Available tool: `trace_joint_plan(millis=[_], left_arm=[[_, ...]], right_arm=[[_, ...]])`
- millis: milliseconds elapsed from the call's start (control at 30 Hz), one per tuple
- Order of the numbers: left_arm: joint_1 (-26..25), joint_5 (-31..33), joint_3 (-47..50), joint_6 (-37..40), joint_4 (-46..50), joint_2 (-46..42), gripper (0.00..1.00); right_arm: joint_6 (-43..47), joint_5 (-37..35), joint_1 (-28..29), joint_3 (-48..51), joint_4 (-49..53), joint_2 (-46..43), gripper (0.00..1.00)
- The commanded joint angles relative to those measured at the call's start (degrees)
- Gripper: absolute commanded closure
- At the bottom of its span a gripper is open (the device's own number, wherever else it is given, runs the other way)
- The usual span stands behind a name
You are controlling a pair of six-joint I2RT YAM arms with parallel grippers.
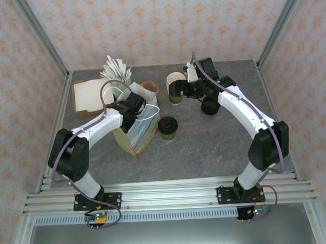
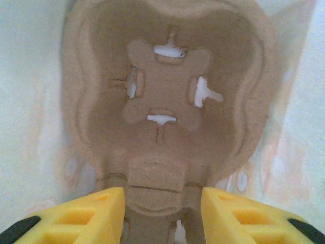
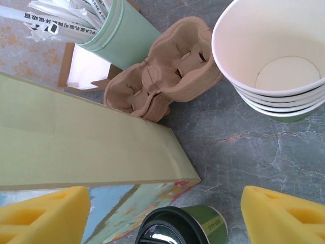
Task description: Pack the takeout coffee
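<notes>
Partly open, the left gripper [image 2: 162, 213] faces a pulp carrier [image 2: 167, 96] inside the bag [image 1: 139, 136], the right gripper [image 3: 165, 216] open wider near the takeout coffee [image 3: 185, 230].

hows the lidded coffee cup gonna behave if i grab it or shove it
The lidded cup is paper, so it would probably dent under a hard squeeze. It stands upright and small, so a push near the top may tip it, and then it could roll. Its black lid looks glossy, perhaps slippery.
</notes>
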State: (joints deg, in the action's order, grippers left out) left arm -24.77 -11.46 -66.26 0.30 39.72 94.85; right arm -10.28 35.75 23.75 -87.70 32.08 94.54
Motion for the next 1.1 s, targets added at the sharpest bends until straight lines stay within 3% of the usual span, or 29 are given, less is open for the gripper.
trace_joint_plan(millis=[0, 633, 1067], left_arm=[[-0.44, 1.16, 1.37, -2.2, -2.04, 1.43, 0.55], [-1.67, 3.82, 6.0, -3.8, -9.64, 5.32, 0.42], [-1.76, 5.46, 4.18, -5.63, -7.71, 7.71, 0.32]], right_arm=[[0.67, -0.76, 0.34, -0.28, 0.14, -1.29, 0.21], [0.96, -0.98, 0.34, 0.16, 0.4, -1.32, 0.21], [0.87, -1.1, 0.34, 0.24, 0.59, -1.38, 0.21]])
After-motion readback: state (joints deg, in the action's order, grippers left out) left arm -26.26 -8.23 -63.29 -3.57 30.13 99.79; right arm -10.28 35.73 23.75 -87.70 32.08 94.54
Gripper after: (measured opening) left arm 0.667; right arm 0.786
